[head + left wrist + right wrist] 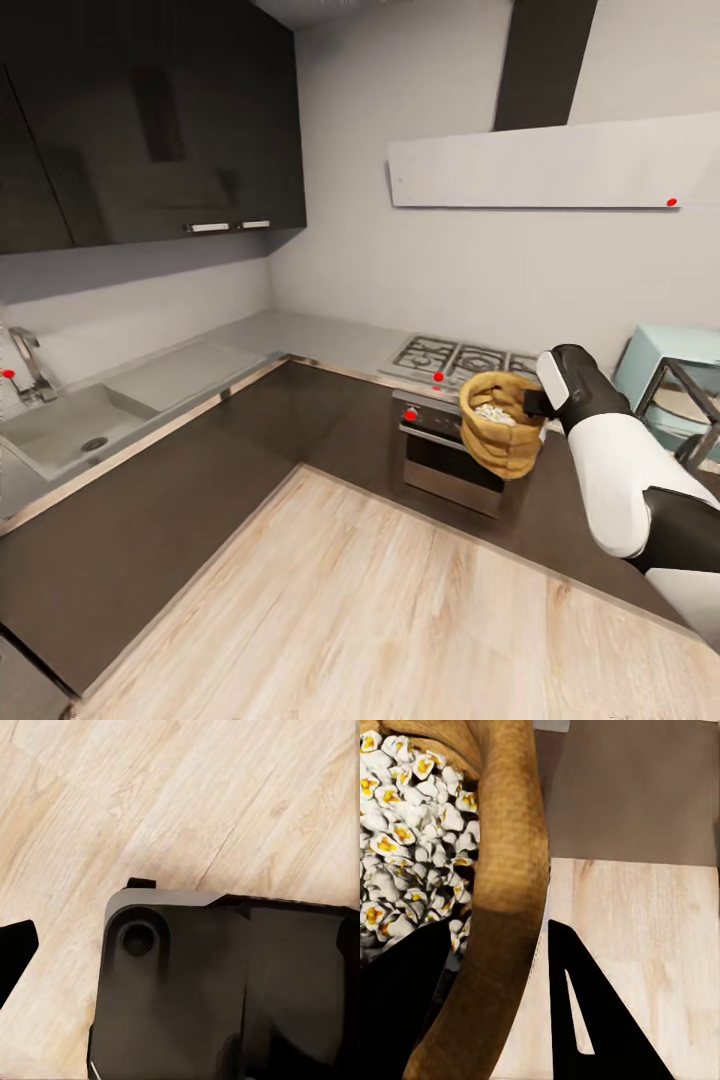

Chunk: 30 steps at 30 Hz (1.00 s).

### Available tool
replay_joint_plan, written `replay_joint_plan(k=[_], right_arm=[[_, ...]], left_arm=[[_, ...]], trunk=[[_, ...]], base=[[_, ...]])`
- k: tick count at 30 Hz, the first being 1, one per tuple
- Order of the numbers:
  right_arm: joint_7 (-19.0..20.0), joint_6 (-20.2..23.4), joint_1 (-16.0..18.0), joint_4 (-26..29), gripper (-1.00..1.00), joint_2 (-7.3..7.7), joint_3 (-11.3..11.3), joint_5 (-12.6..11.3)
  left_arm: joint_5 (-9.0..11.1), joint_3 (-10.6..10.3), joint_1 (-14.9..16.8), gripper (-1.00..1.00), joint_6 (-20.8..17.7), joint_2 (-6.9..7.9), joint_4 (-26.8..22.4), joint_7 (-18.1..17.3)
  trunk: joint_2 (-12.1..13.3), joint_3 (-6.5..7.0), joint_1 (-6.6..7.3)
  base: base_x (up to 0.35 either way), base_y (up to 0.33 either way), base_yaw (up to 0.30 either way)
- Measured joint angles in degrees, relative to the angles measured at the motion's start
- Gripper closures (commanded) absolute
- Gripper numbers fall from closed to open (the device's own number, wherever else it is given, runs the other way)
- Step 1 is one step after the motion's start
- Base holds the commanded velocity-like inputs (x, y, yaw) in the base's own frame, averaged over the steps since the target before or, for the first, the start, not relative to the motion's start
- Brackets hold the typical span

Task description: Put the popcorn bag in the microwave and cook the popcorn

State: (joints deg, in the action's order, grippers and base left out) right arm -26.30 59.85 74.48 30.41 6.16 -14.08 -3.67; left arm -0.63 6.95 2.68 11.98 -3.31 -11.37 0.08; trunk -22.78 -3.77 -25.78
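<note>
My right gripper (535,403) is shut on the thick rim of the tan popcorn bag (503,440) and holds it in the air in front of the hob and oven. White popped popcorn (493,411) fills the bag. In the right wrist view the bag's rim (510,870) passes between the two dark fingers of the right gripper (499,926), with popcorn (412,832) heaped inside. The pale blue microwave (672,350) stands at the right edge, its dark glass door swung open. The grey countertop (330,335) runs along the back wall. A dark finger (15,952) shows in the left wrist view over the floor.
A silver gas hob (460,358) sits above a steel oven (445,460) just behind the bag. A sink (60,430) with a faucet (30,365) lies at the left. Dark upper cabinets (150,120) and a range hood (550,170) hang above. Pale wood floor (350,600) spreads in front.
</note>
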Motion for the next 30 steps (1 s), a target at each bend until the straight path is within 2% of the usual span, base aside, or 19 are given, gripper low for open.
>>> replay_joint_plan(k=[3, 11, 16, 24, 30], right_arm=[[1.8, 0.0, 0.0, 0.0, 1.0, -0.02, 0.2, 0.1], [2.0, 0.0, -0.1, -0.2, 1.0, -0.3, 0.4, 0.2], [1.9, 0.0, -0.2, -0.1, 1.0, -0.35, 0.4, 0.2], [1.7, 0.0, -0.3, -0.5, 1.0, -0.42, 0.5, 0.2], [1.8, 0.0, -1.0, -0.6, 1.0, -0.55, 0.6, 0.2]], left_arm=[[0.0, 0.1, 0.0, -1.0, 0.0, 0.04, 0.0, 0.0], [0.0, 0.3, 0.0, -1.0, 0.0, 0.04, 0.0, 0.0], [0.0, 0.2, 0.0, -1.0, 0.0, 0.01, 0.0, 0.0], [0.0, 0.2, 0.0, -1.0, 0.0, 0.05, 0.0, 0.0], [0.0, 0.0, -0.1, -1.0, 0.0, 0.03, 0.0, 0.0]], trunk=[[0.0, 0.0, 0.0], [0.0, 0.0, 0.02], [0.0, 0.0, 0.0], [0.0, 0.0, 0.0], [0.0, 0.0, 0.01]], base=[[-0.287, -0.142, 0.0], [-0.063, -0.016, 0.0], [-0.282, -0.091, -0.008], [-0.326, -0.111, -0.235], [-0.169, -0.036, -0.038]])
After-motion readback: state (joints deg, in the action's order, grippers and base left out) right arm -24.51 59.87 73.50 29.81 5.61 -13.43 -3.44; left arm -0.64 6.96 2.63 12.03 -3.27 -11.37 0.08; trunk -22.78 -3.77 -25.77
